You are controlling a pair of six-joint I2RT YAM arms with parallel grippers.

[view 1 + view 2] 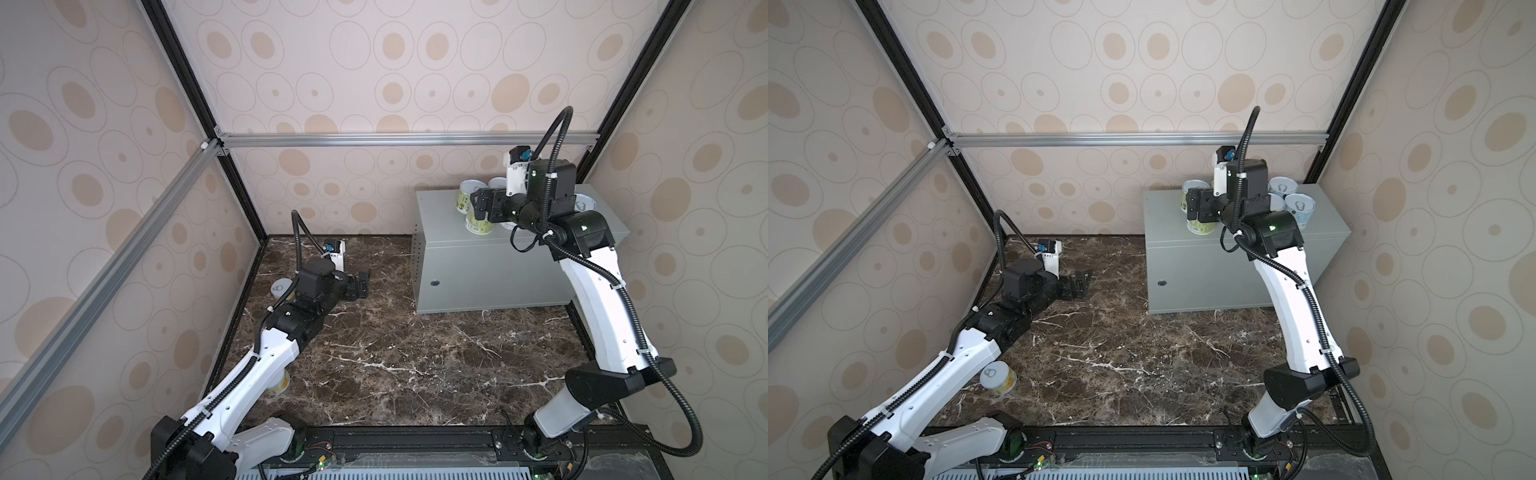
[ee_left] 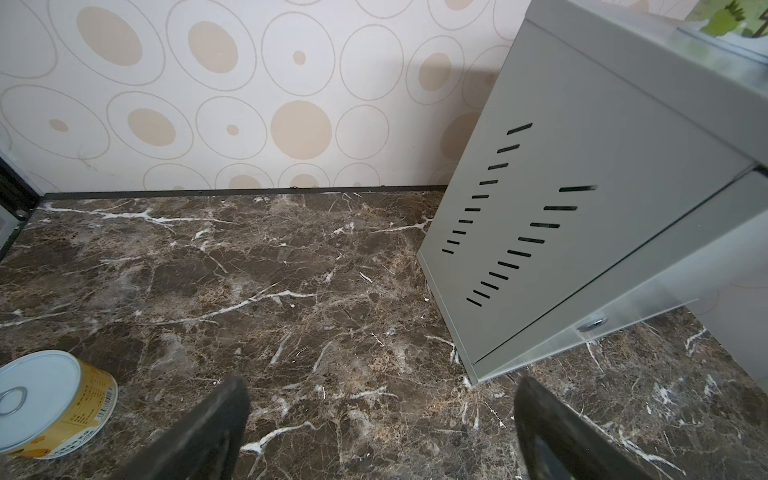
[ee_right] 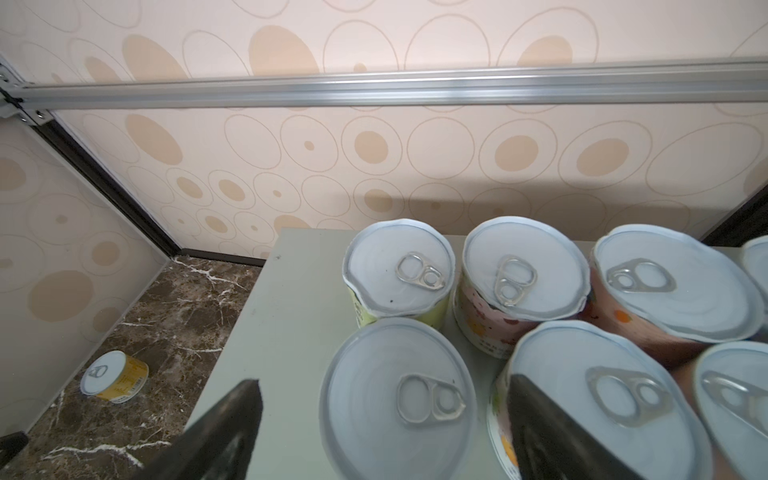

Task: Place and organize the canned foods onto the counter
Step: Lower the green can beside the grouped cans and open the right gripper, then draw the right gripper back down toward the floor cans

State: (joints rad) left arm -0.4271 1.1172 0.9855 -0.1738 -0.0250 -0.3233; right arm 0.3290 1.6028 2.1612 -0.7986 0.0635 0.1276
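Right gripper (image 1: 477, 205) apart, straddling a can (image 3: 395, 399) on the worktop (image 3: 282, 332) at one o'clock — left gripper (image 2: 382, 386) apart, empty.

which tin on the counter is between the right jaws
The green-labelled front tin at the cluster's left end on the counter: the right gripper has open jaws either side of it; the other tins are outside them.

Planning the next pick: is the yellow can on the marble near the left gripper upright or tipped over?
Upright: the yellow can shows its pull-tab lid facing up, its base flat on the marble surface.
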